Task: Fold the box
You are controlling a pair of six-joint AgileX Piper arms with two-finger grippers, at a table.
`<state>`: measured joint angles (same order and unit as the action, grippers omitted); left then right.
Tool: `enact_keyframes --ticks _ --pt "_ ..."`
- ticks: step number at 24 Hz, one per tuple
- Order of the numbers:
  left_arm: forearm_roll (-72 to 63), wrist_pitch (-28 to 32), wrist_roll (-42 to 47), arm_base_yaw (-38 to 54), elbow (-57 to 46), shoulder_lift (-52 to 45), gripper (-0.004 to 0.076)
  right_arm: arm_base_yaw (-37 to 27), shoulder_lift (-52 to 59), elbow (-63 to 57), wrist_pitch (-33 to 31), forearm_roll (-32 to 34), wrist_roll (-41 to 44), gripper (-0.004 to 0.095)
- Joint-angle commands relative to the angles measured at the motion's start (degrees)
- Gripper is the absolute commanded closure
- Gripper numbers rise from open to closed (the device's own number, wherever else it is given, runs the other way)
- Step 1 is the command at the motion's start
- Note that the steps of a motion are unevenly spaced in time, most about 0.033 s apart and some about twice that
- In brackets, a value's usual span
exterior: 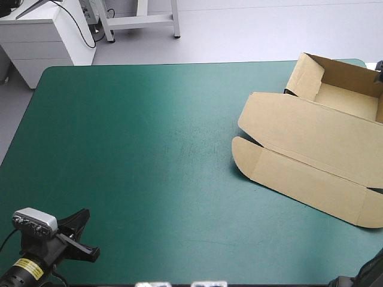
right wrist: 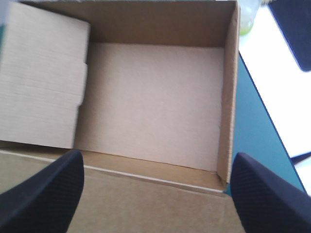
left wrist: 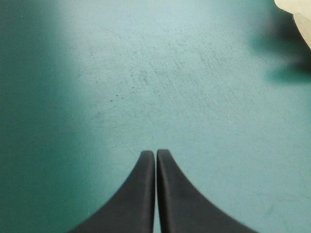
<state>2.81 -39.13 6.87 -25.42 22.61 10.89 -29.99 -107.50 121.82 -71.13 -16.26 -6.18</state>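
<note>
The brown box [exterior: 311, 137] lies at the table's far right. Its tray [exterior: 347, 98] has walls raised, and the lid [exterior: 299, 173] lies flat toward the table's middle, with rounded flaps at its ends. My right gripper [right wrist: 158, 160] is open above the tray's near wall, looking down into the empty tray floor [right wrist: 150, 97]. One side flap [right wrist: 43, 82] is folded inward over the floor. My left gripper [left wrist: 155, 153] is shut over bare teal-green cover near the front left corner [exterior: 82, 216], far from the box. A pale corner of the box [left wrist: 297, 12] shows far ahead of it.
The table's far edge [exterior: 179, 64] runs just behind the tray. The right edge of the teal-green cover [right wrist: 257, 126] lies close beside the tray's side wall. The box's right part runs out of the high view.
</note>
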Motion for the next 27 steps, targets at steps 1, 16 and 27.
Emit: enact_keyframes --ticks 1,16,27 --pt "0.13 4.0 0.54 -0.32 1.2 0.63 0.0732 -0.38 9.21 1.88 -0.54 -6.02 -1.46 0.0215" --pt "-0.33 3.01 0.54 -0.32 1.2 0.63 0.0732 35.07 47.5 -48.73 18.95 -0.3 -10.58 0.0913" --pt "-0.33 3.41 0.69 -0.32 1.2 0.63 0.0732 34.96 75.78 -82.55 36.49 3.01 -10.25 0.0928"
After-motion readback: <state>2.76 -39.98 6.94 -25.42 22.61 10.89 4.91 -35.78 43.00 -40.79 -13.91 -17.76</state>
